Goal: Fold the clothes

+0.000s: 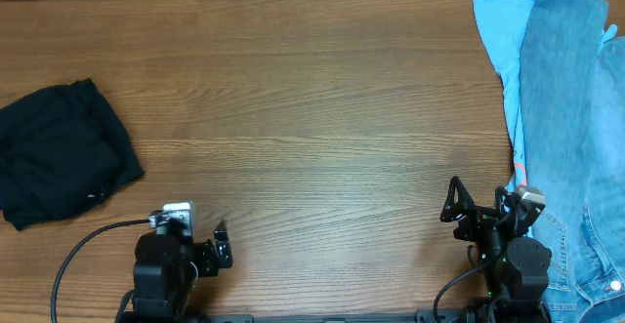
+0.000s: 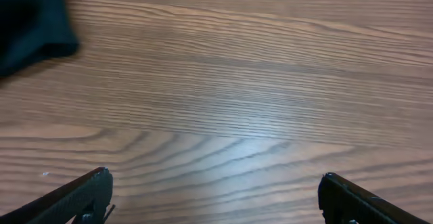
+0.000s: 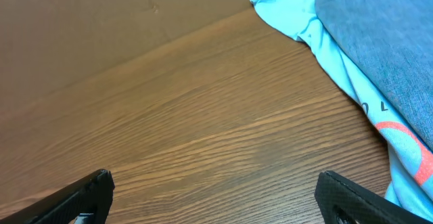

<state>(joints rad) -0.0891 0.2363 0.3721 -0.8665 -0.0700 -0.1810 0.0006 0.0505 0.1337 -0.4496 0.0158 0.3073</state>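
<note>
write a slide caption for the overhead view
Left gripper and right gripper open at near edge of table; black garment left, jeans over sky-blue T-shirt right.

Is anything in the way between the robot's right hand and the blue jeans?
Nothing visible blocks it. The open right gripper faces bare table, and the jeans lie just to its right, on top of a light-blue T-shirt whose edge pokes out toward the gripper.

No word, brand or number can be read anywhere. The sky-blue T-shirt (image 3: pixel 325 41) carries a print (image 3: pixel 400 133): an orange curved band and a few small dark marks like letters, too cut off to make out.
</note>
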